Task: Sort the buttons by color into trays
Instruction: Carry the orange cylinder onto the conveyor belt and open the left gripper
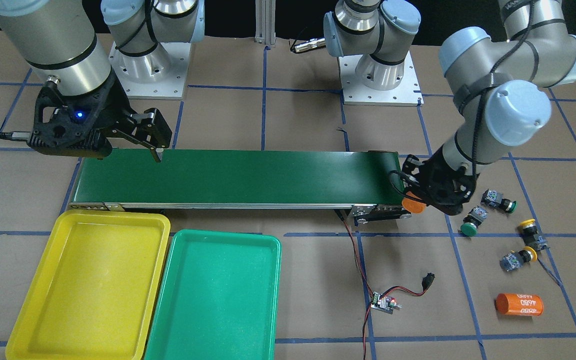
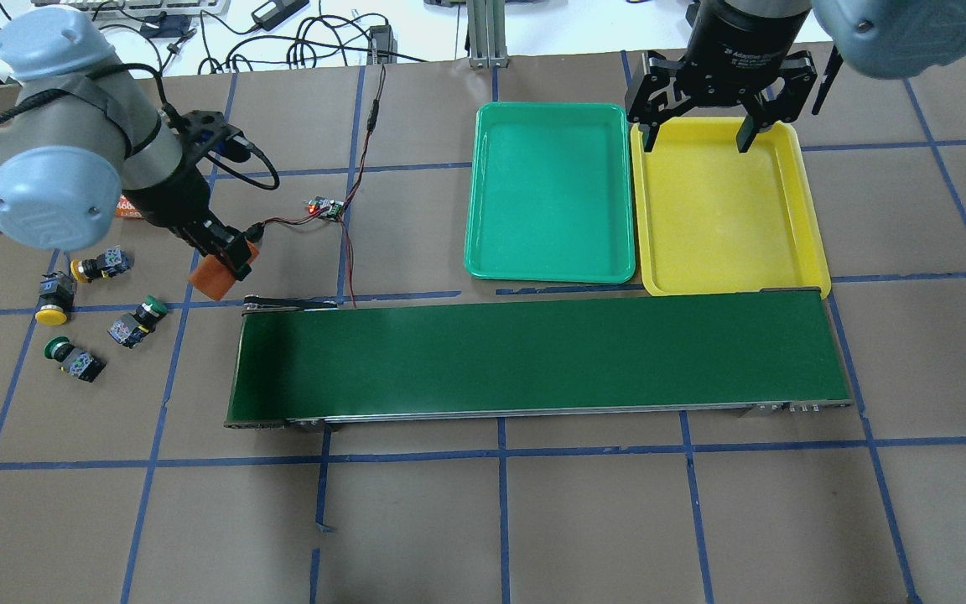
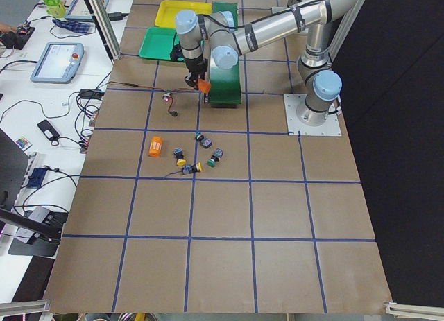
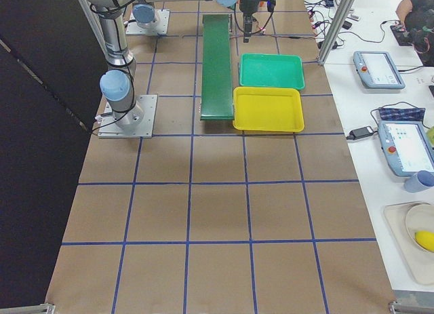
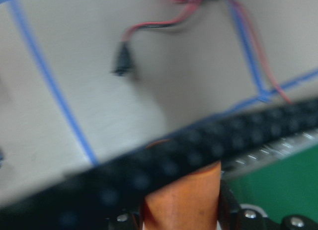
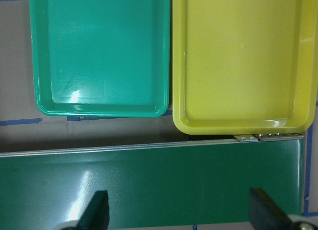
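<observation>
Yellow plastic forms one tray (image 1: 43, 320) and green plastic the other (image 1: 263, 310). They lie side by side, rims just beside each other, along the long edge of the dark-green conveyor belt (image 1: 238, 177), and each shows only its own glossy floor. All four buttons lie loose on the brown paper past the belt's other end, well apart from both trays: two green buttons (image 2: 141, 320) nearer the belt and two yellow buttons (image 2: 53, 301) a little beyond them. The left gripper (image 2: 227, 260) is clamped on an orange cylinder (image 2: 209, 284) beside that end of the belt. A second orange cylinder (image 1: 519, 304) lies on its side near the buttons. The right gripper (image 2: 697, 134) hangs with its fingers spread wide high above the trays, near where they meet, gripping nothing.
</observation>
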### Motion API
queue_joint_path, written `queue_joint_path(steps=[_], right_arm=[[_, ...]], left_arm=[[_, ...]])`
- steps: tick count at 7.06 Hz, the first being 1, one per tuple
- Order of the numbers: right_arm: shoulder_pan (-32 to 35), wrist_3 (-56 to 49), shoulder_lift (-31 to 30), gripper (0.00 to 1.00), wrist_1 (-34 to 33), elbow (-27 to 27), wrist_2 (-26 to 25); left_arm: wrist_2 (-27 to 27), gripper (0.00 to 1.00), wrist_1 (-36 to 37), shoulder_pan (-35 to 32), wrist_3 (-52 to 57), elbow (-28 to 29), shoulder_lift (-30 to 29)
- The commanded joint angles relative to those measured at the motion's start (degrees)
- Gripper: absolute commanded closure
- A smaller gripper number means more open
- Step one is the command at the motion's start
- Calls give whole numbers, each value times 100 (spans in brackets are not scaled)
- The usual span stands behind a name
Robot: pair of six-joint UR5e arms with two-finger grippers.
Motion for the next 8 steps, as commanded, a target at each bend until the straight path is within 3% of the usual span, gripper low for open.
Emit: queue_joint_path(steps=[1, 4, 5, 6, 7, 8], right_arm=[[-13, 3, 1, 0, 30, 5, -15], [4, -76, -95, 0, 109, 40, -347], [22, -59, -148, 0, 109, 57, -349], [22, -67, -149, 0, 127, 66, -349], [31, -68, -140, 0, 144, 66, -340], [31, -68, -149, 0, 144, 66, -340]], left_arm=[[58, 100, 87, -252, 1094, -1073, 709], [94, 100, 586, -550, 2079, -1271, 572], [85, 86, 815, -594, 2080, -1323, 484], [85, 10, 922, -595, 2088, -1341, 509], [85, 0, 1027, -612, 2019, -1350, 535], [93, 0, 994, -586, 1983, -1289, 692]])
